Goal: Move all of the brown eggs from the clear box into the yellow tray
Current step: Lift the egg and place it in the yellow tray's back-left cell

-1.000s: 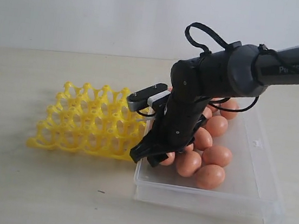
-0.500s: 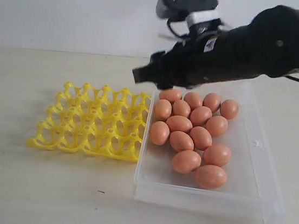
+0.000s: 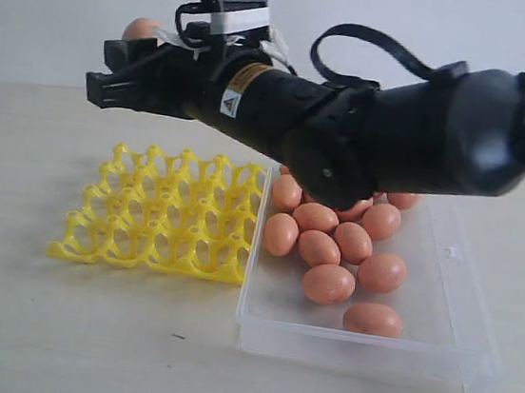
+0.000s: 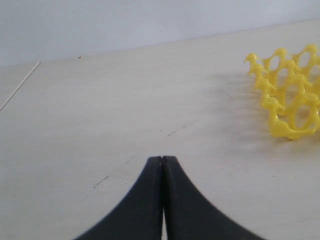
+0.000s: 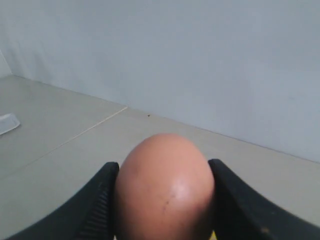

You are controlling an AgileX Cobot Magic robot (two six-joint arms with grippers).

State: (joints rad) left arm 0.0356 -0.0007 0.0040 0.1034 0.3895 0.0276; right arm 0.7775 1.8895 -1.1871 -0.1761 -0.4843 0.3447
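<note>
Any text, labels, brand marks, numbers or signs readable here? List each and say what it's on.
Orange-yellow sticker on the right arm: dark print, too small to read.
Warning triangle just below that sticker: a symbol only, no legible words.
Brown eggs, clear box, yellow tray: no markings visible.
Both wrist views: no text.

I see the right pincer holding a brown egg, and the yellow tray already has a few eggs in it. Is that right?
Not quite. The yellow tray has no eggs in it yet: the exterior view shows its cups bare. The right pincer does hold a brown egg.
</note>
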